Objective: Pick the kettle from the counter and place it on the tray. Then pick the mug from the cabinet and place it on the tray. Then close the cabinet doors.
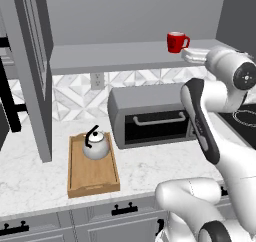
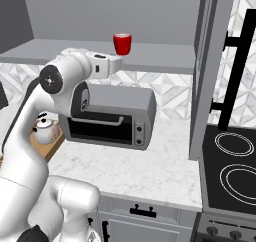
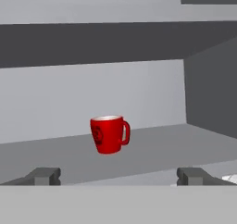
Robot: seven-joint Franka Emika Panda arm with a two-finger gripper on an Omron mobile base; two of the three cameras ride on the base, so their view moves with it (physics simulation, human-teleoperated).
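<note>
The small red mug [image 3: 109,134] stands upright on the grey shelf of the cabinet [image 3: 185,144], with its handle to the right in the hand view. My gripper [image 3: 120,177] is open and empty, level with the shelf's front edge and a short way from the mug [image 1: 176,42]. In the left base view the gripper [image 1: 185,54] sits just below and right of the mug. The silver-white kettle [image 1: 96,145] rests on the far end of the light-wood tray [image 1: 92,181] on the marble counter [image 1: 150,166]. Both cabinet doors [image 1: 30,71] [image 2: 210,71] stand open.
A grey toaster oven [image 1: 150,116] sits on the counter under the shelf, right of the tray. A black stove top [image 2: 232,171] lies at the counter's right end. The open doors' black bar handles [image 2: 235,71] jut out on either side.
</note>
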